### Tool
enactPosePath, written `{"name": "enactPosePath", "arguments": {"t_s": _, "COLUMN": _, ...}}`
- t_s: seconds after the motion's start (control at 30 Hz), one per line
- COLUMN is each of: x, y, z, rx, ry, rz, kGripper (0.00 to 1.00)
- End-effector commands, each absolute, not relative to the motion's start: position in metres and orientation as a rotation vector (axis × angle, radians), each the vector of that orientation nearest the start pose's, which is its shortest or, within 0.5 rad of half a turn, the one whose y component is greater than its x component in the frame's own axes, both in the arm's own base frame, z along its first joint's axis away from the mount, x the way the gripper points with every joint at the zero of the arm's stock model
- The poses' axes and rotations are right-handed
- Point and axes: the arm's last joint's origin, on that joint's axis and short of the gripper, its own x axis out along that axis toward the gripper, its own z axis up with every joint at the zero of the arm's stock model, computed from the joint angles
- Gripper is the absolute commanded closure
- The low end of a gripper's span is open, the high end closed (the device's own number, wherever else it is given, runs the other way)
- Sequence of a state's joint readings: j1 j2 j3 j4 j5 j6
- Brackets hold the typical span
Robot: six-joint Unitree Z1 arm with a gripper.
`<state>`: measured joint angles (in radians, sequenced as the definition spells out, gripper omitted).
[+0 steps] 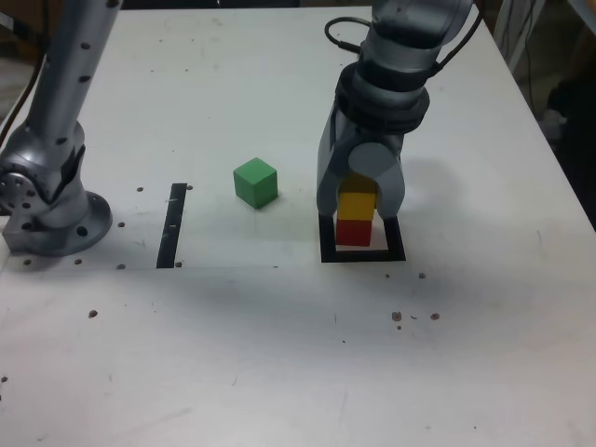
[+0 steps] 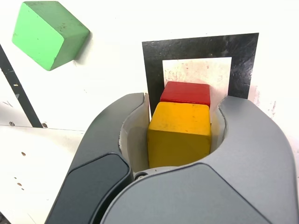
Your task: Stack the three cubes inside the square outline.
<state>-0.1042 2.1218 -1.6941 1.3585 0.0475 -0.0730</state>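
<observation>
While my pincer [image 1: 358,207] pinches the yellow cube [image 1: 357,204] by two opposite side faces, that cube sits on top of the red cube [image 1: 353,232], which rests inside the square outline [image 1: 362,255]; whether yellow's weight is fully down on red I cannot tell, though in the exterior view the two faces meet with no gap showing. In the wrist view the yellow cube [image 2: 179,134] fills the space between my jaws and the red cube [image 2: 186,93] shows just past it, within the outline [image 2: 201,46]. The green cube [image 1: 255,182] lies alone on the table [image 1: 279,354], at about nine to ten o'clock from the stack in the exterior view, well apart, turned corner-on. A narrow black strip [image 1: 171,225] lies farther out at nine o'clock. I judge these cubes light, rigid and smooth-faced, so a modest squeeze should hold one without crushing it, but a painted face could slide if gripped off-centre. Green is best taken across two parallel flat sides at mid-height, with my wrist turned to match its rotation rather than biting on the corners.
</observation>
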Motion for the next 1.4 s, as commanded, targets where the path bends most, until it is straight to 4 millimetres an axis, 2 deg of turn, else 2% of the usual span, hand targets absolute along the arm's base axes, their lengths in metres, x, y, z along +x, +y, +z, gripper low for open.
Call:
{"name": "enactPosePath", "arguments": {"t_s": 0.0, "x": 0.378, "y": -0.037, "z": 0.244, "rx": 0.082, "ry": 1.79, "rz": 0.019, "kGripper": 0.65}}
{"name": "enactPosePath", "arguments": {"t_s": 0.23, "x": 0.376, "y": -0.037, "z": 0.239, "rx": 0.064, "ry": 1.816, "rz": 0.008, "kGripper": 0.28}}
{"name": "enactPosePath", "arguments": {"t_s": 0.4, "x": 0.375, "y": -0.036, "z": 0.244, "rx": 0.066, "ry": 1.814, "rz": 0.009, "kGripper": 0.15}}
{"name": "enactPosePath", "arguments": {"t_s": 0.57, "x": 0.368, "y": -0.034, "z": 0.258, "rx": 0.088, "ry": 1.803, "rz": 0.026, "kGripper": 0.09}}
{"name": "enactPosePath", "arguments": {"t_s": 0.77, "x": 0.35, "y": -0.031, "z": 0.291, "rx": 0.112, "ry": 1.74, "rz": 0.045, "kGripper": 0.05}}
{"name": "enactPosePath", "arguments": {"t_s": 0.9, "x": 0.323, "y": -0.026, "z": 0.319, "rx": 0.131, "ry": 1.687, "rz": 0.063, "kGripper": 0.03}}
{"name": "enactPosePath", "arguments": {"t_s": 1.03, "x": 0.287, "y": -0.012, "z": 0.341, "rx": 0.132, "ry": 1.667, "rz": 0.106, "kGripper": 0.03}}
{"name": "enactPosePath", "arguments": {"t_s": 1.2, "x": 0.245, "y": 0.011, "z": 0.343, "rx": 0.059, "ry": 1.7, "rz": 0.189, "kGripper": 0.02}}
{"name": "enactPosePath", "arguments": {"t_s": 1.37, "x": 0.233, "y": 0.019, "z": 0.331, "rx": -0.017, "ry": 1.748, "rz": 0.259, "kGripper": 0.03}}
